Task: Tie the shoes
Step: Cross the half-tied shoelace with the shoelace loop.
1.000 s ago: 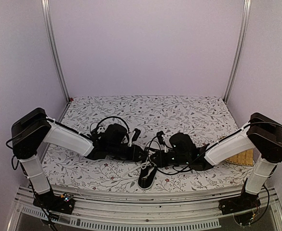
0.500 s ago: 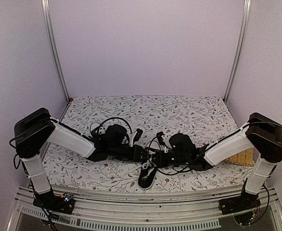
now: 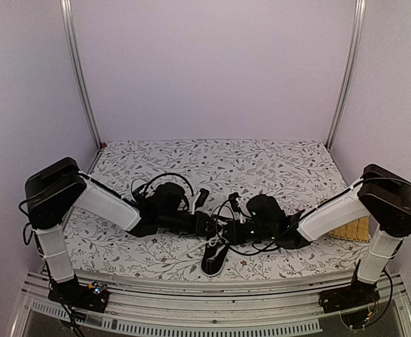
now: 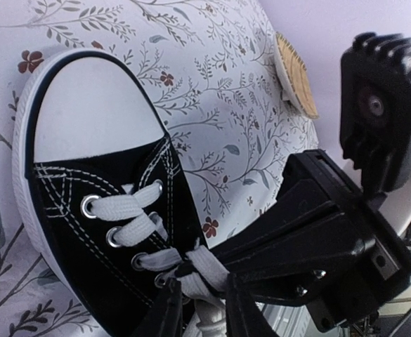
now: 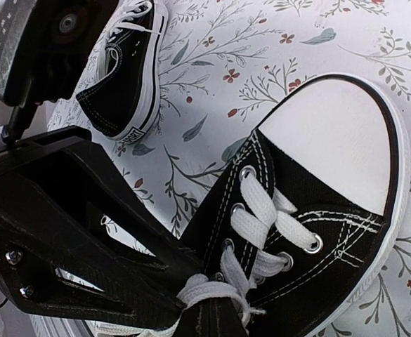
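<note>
Laces (image 4: 131, 225) limp, slippery, shoe (image 4: 100, 189) light: pinch near top eyelets; left claw (image 4: 204, 316) and right claw (image 5: 206, 317) each clamp laces.

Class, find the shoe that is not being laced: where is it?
In the top view the spare shoe lies left of centre, mostly hidden behind the left arm.

Left arm's elbow (image 3: 50, 191) has swung slightly inward.

2 sneakers (image 5: 310, 210), 2 arms (image 3: 107, 203), 1 woven mat (image 3: 350, 230).
</note>
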Available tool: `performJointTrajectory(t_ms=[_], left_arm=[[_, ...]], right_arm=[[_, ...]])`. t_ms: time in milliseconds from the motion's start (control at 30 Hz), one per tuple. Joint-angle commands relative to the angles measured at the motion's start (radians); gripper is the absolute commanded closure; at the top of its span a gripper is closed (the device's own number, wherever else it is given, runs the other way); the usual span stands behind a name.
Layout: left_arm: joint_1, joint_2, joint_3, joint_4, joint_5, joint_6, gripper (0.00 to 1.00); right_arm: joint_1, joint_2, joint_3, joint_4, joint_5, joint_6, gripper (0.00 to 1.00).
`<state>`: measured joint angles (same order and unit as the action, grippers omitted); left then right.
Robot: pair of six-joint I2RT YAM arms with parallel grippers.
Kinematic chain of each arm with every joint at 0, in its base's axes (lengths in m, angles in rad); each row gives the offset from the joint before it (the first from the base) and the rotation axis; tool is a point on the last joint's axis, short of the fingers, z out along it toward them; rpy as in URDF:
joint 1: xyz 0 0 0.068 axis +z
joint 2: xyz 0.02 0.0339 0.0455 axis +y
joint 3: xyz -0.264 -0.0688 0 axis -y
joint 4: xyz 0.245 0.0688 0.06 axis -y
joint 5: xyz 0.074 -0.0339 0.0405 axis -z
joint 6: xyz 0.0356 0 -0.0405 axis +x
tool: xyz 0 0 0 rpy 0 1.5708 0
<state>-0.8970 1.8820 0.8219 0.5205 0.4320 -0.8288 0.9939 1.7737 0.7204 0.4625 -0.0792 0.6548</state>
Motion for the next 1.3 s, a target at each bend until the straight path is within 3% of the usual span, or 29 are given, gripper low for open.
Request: performJointTrajectory(t_ms=[0,300,600,967,1267], left_arm=[[-0.003,0.026,-0.013,0.052,0.036,-0.018,0.81],[-0.003,0.037,-0.018,0.080,0.042,-0.040,0.99],[-0.002,-0.002,-0.053,0.088,-0.010,-0.053,1.00],[0.001,-0.063,-0.099,0.071,-0.073,-0.064,1.00],[0.000,-0.079,-0.114,0.106,-0.048,-0.066,1.00]], right_arm=[[0.004,-0.002,0.011,0.010,-0.006,-0.004,0.98],[0.008,-0.021,0.000,0.030,-0.018,-0.016,0.98],[0.007,-0.051,-0.026,0.027,0.002,-0.014,0.98],[0.008,-0.181,-0.095,-0.033,0.035,-0.009,0.68],[0.009,-0.203,-0.048,-0.047,-0.060,0.032,0.63]])
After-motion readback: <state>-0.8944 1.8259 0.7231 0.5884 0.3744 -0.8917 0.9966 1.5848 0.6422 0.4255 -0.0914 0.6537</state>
